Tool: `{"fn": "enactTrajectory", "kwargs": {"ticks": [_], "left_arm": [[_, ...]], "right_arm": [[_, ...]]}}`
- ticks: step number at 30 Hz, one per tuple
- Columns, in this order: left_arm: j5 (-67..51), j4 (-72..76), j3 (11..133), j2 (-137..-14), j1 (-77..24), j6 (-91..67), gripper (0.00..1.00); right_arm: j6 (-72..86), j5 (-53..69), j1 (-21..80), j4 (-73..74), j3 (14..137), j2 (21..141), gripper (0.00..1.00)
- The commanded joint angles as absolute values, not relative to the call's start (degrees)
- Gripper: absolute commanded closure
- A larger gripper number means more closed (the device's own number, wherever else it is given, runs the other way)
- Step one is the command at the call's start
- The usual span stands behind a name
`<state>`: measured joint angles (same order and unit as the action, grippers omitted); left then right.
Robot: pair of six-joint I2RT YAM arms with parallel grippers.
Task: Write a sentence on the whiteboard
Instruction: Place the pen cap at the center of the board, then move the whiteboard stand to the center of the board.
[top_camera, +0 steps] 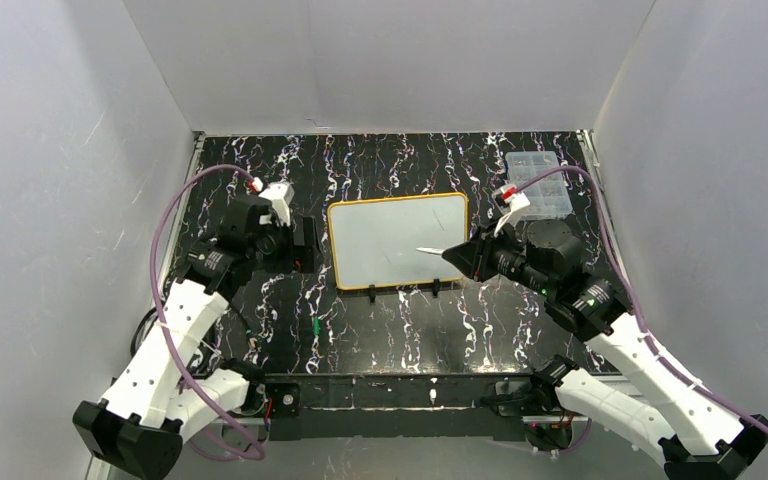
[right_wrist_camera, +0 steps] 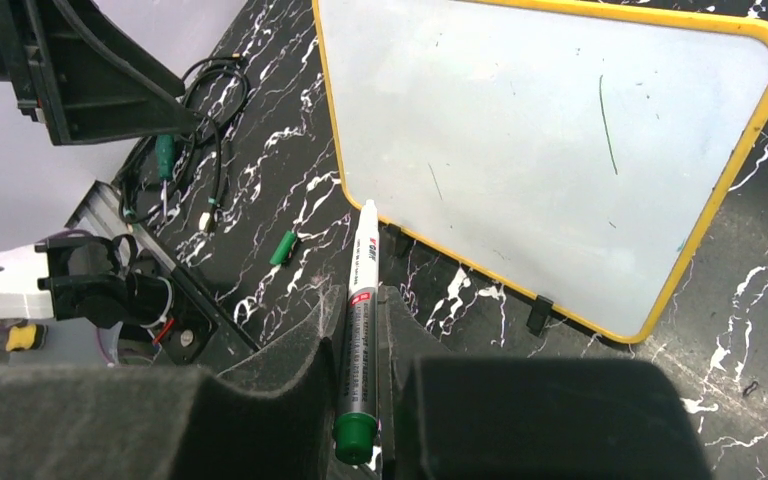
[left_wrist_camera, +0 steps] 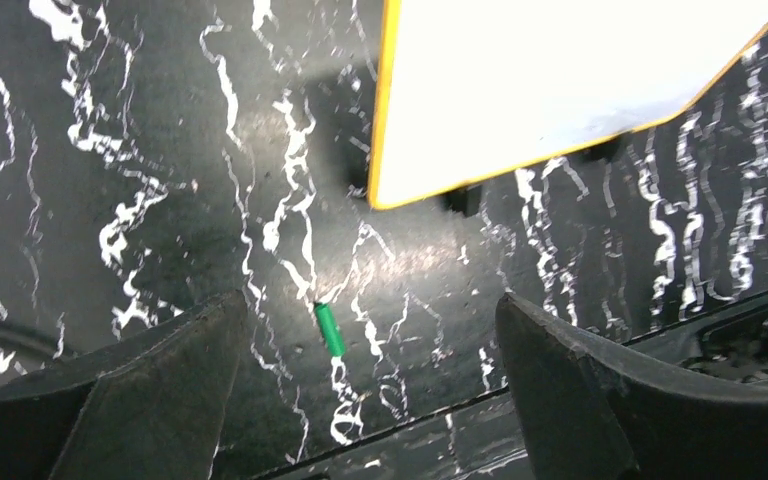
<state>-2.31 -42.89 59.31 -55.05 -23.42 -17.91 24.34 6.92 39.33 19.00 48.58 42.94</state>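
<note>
The right jaws (right_wrist_camera: 360, 320) are pinching a marker (right_wrist_camera: 364, 250) by its barrel, nearly closed around it, with the writing end sticking out towards the whiteboard (right_wrist_camera: 560, 140) and the green rear end pointing back at the wrist. That barrel is looking round and smooth, so pressing down to write is risking the marker sliding back or twisting in the jaws, which would be leaving faint or broken strokes. I cannot tell whether the tip is touching the white surface; in the top view it is hanging over the right part of the board. The board is lying on the table (left_wrist_camera: 110, 120) between the two arms, its small black feet (right_wrist_camera: 538, 313) showing along the near edge, and nothing is pinning it, so a firm sideways stroke could be pushing it out of place. Only a few thin stray marks are showing on it, so the sentence is looking barely begun. The left jaws (left_wrist_camera: 368, 310) are spread wide and holding nothing, hovering just beside the board's left edge above a small green cap (left_wrist_camera: 329, 329) that is lying loose on the table and could be knocked away
</note>
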Motion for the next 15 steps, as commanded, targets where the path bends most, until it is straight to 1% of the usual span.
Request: {"fn": "enactTrajectory", "kwargs": {"ticks": [1,5,8,10,12,15], "left_arm": [[-15.11,-36.15,62.42,-57.22,-16.54,-15.02,0.07],[-24.57,-29.51,63.58,-59.35,-11.28,-14.48,0.08],[-32.13,-25.68,64.70,-60.78,-7.55,-11.99,0.08],[-33.14,-25.56,65.49,-62.45,-6.29,-9.88,0.10],[-32.15,-26.86,65.82,-62.95,-6.07,-7.77,0.15],[-31.14,-24.96,61.33,-60.37,-6.26,-11.24,0.19]], "right_arm": [[26.13,4.43,39.90,12.05,47.31,43.69,0.99],[26.88,0.97,42.35,9.24,47.49,45.11,0.99],[26.94,-4.44,46.01,7.70,47.66,46.20,0.99],[27.02,-6.99,47.83,6.76,47.36,46.63,0.99],[27.30,-8.30,48.85,6.11,47.14,47.05,0.99],[27.77,-9.86,49.38,6.36,47.20,47.52,0.99]]}}
